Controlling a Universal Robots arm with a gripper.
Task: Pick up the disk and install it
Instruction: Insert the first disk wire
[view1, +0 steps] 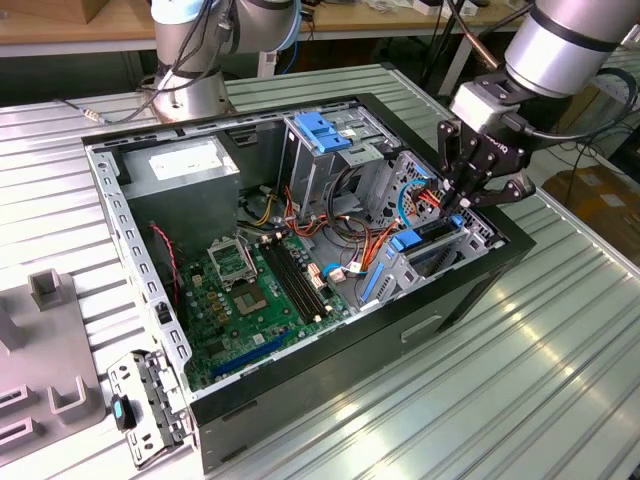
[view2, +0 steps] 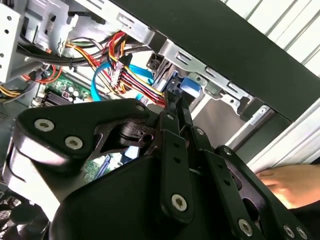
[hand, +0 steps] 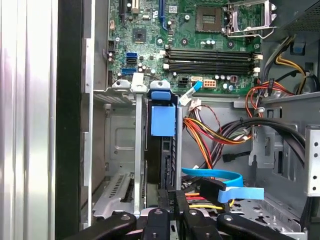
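While you look into the open computer case (view1: 330, 300), you find the disk (hand: 162, 150) standing on edge in a metal bay at the case's front corner, its blue plastic tab (hand: 163, 119) at the end nearest the green board (hand: 200, 45); in the exterior view the same blue frame (view1: 405, 241) shows just below the hand. Your hand (view1: 462, 200) sits directly over the disk's outer end, its black fingers (hand: 170, 210) drawn close together on the disk's thin edge, so it appears to be gripping the disk; in the second wrist view the fingertips (view2: 176, 102) meet at the blue frame. Beside the disk run bundles of red, yellow and orange wires (hand: 210, 135), and a flat blue cable (hand: 220, 182) loops just next to the fingers. Farther in, a grey cage with a blue latch (view1: 322, 130) stands upright, and a grey box with a white sticker (view1: 185, 165) fills the far corner. The case rests on a ribbed metal surface (view1: 480, 400); a person's hand (view2: 292, 182) lies near the case's outer wall.
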